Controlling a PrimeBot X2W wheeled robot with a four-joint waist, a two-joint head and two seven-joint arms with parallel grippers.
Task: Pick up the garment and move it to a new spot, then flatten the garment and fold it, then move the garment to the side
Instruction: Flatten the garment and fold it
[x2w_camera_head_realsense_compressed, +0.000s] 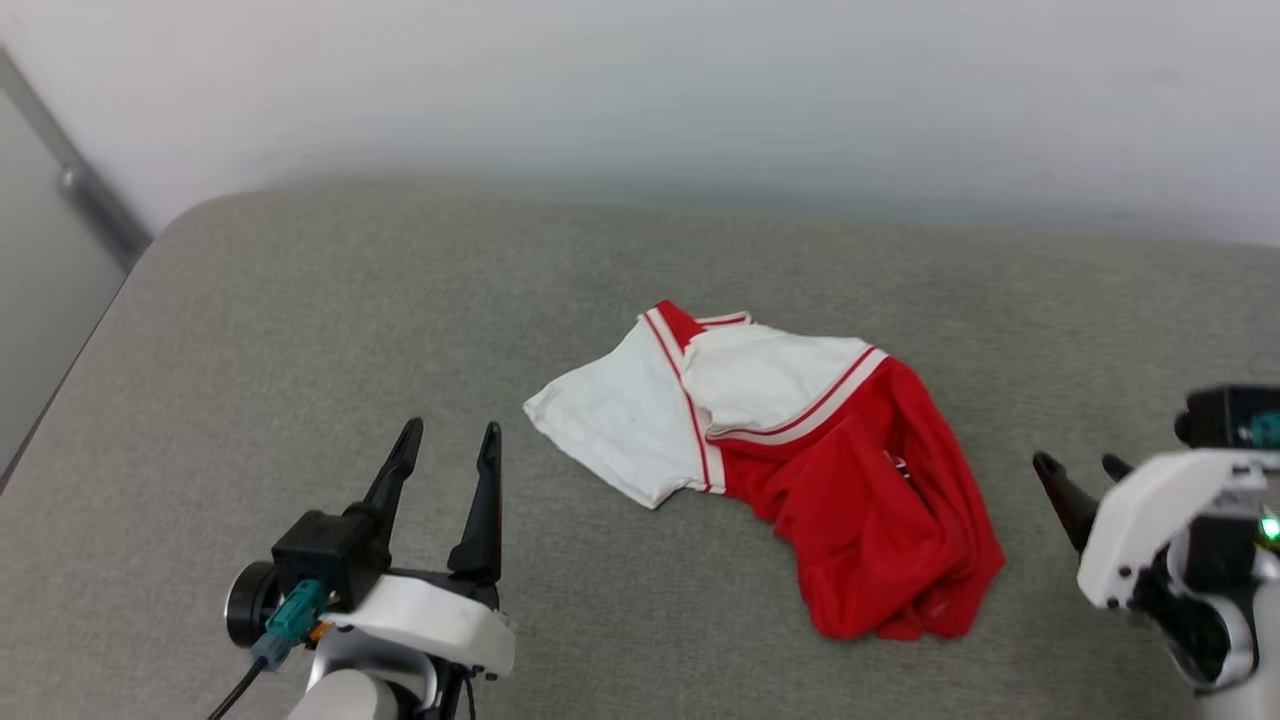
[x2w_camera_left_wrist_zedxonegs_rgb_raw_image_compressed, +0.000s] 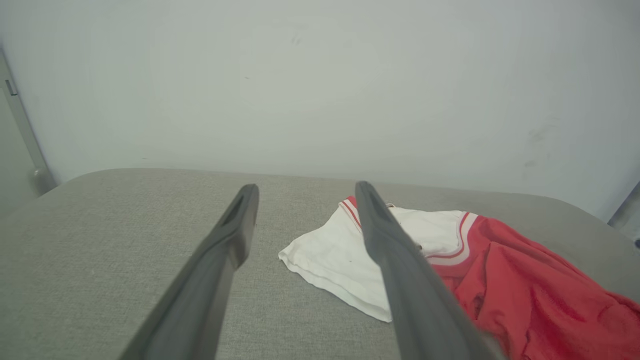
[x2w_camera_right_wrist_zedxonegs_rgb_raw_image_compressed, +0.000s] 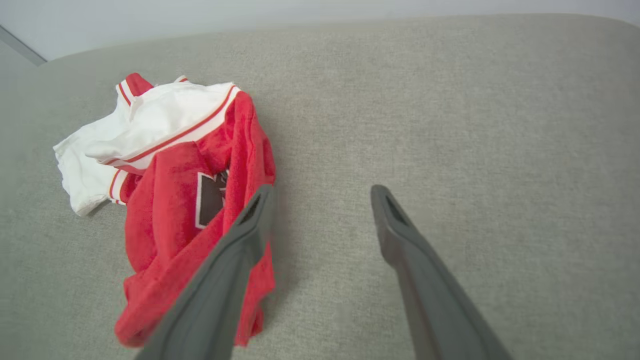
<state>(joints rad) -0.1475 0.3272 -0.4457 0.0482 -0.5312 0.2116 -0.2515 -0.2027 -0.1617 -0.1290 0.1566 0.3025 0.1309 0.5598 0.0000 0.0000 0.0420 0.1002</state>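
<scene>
First, the head view: the garment (x2w_camera_head_realsense_compressed: 800, 450) lies crumpled at mid-frame on the grey fabric surface (x2w_camera_head_realsense_compressed: 300, 330), with the white sleeves to the upper left and the red body bunched toward the lower right. The left gripper (x2w_camera_head_realsense_compressed: 451, 430) stands open at lower left, well apart from the cloth. The right gripper (x2w_camera_head_realsense_compressed: 1080, 465), at the right edge, is open too, empty and near the red heap.

Next, the left wrist view: the left gripper (x2w_camera_left_wrist_zedxonegs_rgb_raw_image_compressed: 306, 189) spreads wide with the garment (x2w_camera_left_wrist_zedxonegs_rgb_raw_image_compressed: 520, 290) at lower right. One finger overlaps it in the picture, probably without touching.

Last, the right wrist view: the right gripper (x2w_camera_right_wrist_zedxonegs_rgb_raw_image_compressed: 322, 191) gapes beside the garment (x2w_camera_right_wrist_zedxonegs_rgb_raw_image_compressed: 170, 190) at left, whose dark lettering (x2w_camera_right_wrist_zedxonegs_rgb_raw_image_compressed: 210, 197) is half buried in folds.

A pinch into that heap may catch several layers, or only one. The shirt would then lift as a twisted lump and resist flattening.
</scene>
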